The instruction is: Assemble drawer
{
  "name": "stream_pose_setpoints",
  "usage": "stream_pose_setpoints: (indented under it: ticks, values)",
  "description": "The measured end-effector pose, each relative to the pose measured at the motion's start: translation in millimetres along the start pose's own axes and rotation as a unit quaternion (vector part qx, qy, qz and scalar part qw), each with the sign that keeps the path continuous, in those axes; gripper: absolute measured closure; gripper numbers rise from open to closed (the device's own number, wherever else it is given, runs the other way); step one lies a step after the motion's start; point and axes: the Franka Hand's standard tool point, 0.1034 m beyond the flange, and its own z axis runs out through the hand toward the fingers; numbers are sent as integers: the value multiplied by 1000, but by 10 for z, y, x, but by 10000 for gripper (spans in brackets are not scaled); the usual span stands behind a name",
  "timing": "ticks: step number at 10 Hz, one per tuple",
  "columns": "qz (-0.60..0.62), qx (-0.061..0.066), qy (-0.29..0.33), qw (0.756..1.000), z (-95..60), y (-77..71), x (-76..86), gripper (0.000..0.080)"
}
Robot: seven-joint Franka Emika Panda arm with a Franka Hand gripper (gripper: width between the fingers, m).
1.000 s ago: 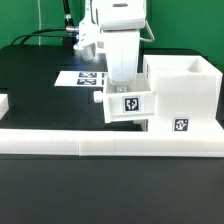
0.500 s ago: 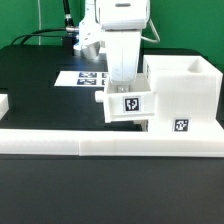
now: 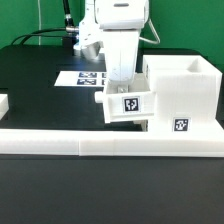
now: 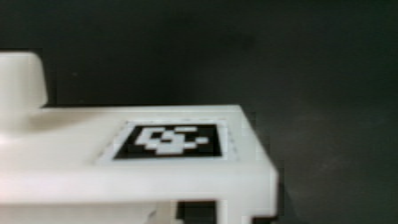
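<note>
The white arm hangs straight down from twelve o'clock, wrist vertical, and its gripper points at six o'clock; the fingers are hidden from sight.

A black table top fills the scene under even, bright light. A long low white border wall crosses the foreground. The marker board lies flat farther back. A black cable curves along the rear edge, against a green backdrop.
</note>
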Motion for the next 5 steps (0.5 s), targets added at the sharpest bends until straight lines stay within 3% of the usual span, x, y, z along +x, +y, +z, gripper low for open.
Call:
stream_pose_setpoints:
  ticks: [2, 5]
  values:
    - [-51, 2, -20, 999, -15, 13, 8, 754]
    - [-49, -11, -38, 998, -14, 35, 31, 751]
